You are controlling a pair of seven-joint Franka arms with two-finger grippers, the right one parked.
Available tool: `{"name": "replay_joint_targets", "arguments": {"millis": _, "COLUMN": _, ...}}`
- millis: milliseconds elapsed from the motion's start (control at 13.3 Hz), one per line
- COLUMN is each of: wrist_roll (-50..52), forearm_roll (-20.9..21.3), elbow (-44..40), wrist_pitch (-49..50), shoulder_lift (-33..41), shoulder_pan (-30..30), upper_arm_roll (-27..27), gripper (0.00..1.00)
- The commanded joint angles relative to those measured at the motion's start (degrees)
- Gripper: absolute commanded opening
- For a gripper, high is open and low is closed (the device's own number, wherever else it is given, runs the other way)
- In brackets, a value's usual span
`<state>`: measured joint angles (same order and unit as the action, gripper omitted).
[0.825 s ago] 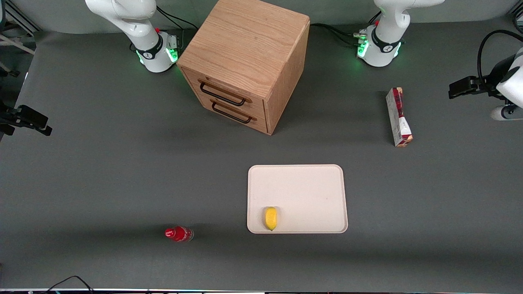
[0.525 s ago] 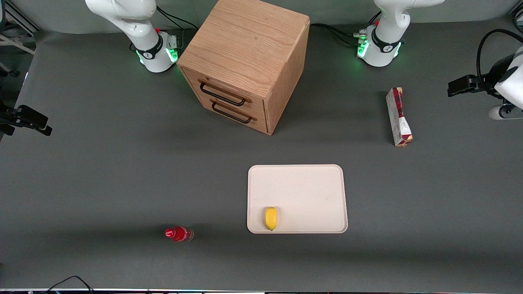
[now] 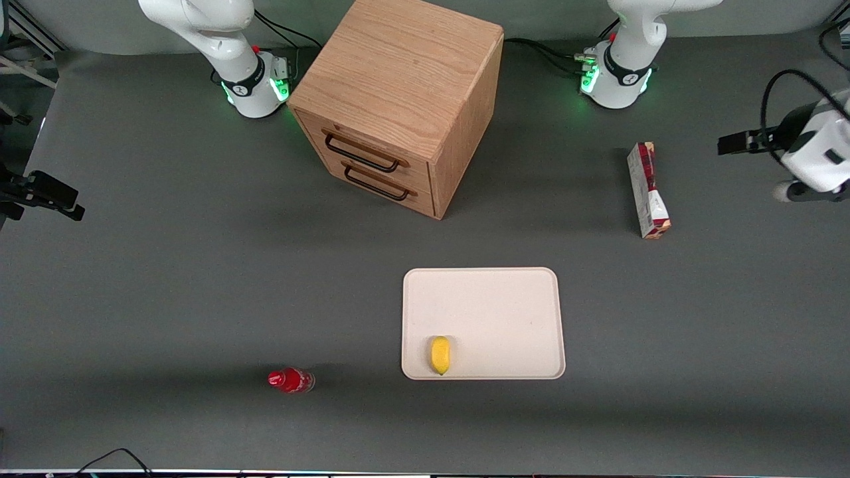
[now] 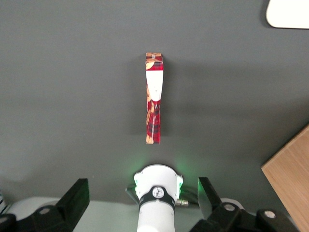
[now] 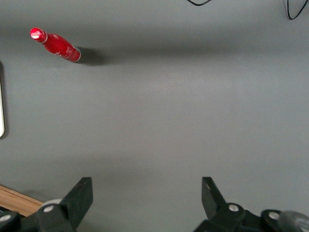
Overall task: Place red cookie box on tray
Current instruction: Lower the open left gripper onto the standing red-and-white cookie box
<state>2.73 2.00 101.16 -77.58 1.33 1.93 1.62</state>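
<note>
- Red cookie box (image 3: 648,189) stands on its long thin edge on the bare tabletop (image 3: 166,265), toward the working arm's end. It is farther from the front camera than the tray (image 3: 505,299) and well apart from it.
- Left arm's gripper (image 3: 736,142) hangs high, off to the side of the box, with its fingers (image 4: 72,203) spread wide apart and holding nothing.
- Risk: balanced on so narrow an edge, the box looks easy to topple. A finger that brushes one face on the way down would likely tip it flat, where it is harder to grasp.
- Risk: a grip taken near one end could let the long box swing and slip on the way over.
- Risk: a yellow fruit (image 3: 440,355) sits in the tray's near corner. A careless set-down could knock it, or leave the box propped on the rim.
- Front view alone shows the fruit.
- Left wrist view alone shows the box's slim top edge head-on, running lengthwise toward the arm's base (image 4: 157,186), with only a corner of the tray showing.
</note>
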Motion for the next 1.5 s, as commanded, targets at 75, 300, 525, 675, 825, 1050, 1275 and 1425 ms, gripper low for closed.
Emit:
{"name": "replay_joint_targets", "arguments": {"millis": 75, "wrist_roll": -2.4, "forearm_roll": -0.2, "elbow": 32.0, "wrist_pitch": -24.1, "shoulder_lift": 12.0, "shoulder_pan": 0.2, "upper_arm_roll": 0.0, "gripper": 1.00}}
{"name": "replay_joint_targets", "arguments": {"millis": 300, "wrist_roll": -3.6, "forearm_roll": 1.0, "elbow": 43.9, "wrist_pitch": -39.5, "shoulder_lift": 11.2, "shoulder_pan": 0.2, "upper_arm_roll": -0.1, "gripper": 1.00}}
{"name": "replay_joint_targets", "arguments": {"millis": 525, "wrist_roll": -4.9, "forearm_roll": 2.1, "elbow": 51.7, "wrist_pitch": -51.5, "shoulder_lift": 8.7, "shoulder_pan": 0.4, "upper_arm_roll": -0.1, "gripper": 1.00}}
{"name": "replay_joint_targets", "arguments": {"millis": 675, "wrist_roll": -4.9, "forearm_roll": 2.2, "elbow": 55.2, "wrist_pitch": -59.9, "shoulder_lift": 5.8, "shoulder_pan": 0.4, "upper_arm_roll": -0.7, "gripper": 1.00}}
{"name": "replay_joint_targets", "arguments": {"millis": 825, "wrist_roll": -5.0, "forearm_roll": 2.8, "elbow": 55.6, "wrist_pitch": -65.6, "shoulder_lift": 1.7, "shoulder_pan": 0.4, "upper_arm_roll": -0.9, "gripper": 0.93}}
{"name": "replay_joint_targets", "arguments": {"millis": 1050, "wrist_roll": -5.0, "forearm_roll": 3.4, "elbow": 55.6, "wrist_pitch": -68.2, "shoulder_lift": -0.6, "shoulder_pan": 1.5, "upper_arm_roll": -1.2, "gripper": 0.22}}
{"name": "replay_joint_targets", "arguments": {"millis": 1275, "wrist_roll": -6.2, "forearm_roll": 3.9, "elbow": 55.5, "wrist_pitch": -68.1, "shoulder_lift": -1.0, "shoulder_pan": 1.6, "upper_arm_roll": -3.6, "gripper": 0.00}}
{"name": "replay_joint_targets", "arguments": {"millis": 1425, "wrist_roll": -7.2, "forearm_roll": 3.8, "elbow": 55.1, "wrist_pitch": -68.1, "shoulder_lift": -1.0, "shoulder_pan": 1.6, "upper_arm_roll": -4.3, "gripper": 0.00}}
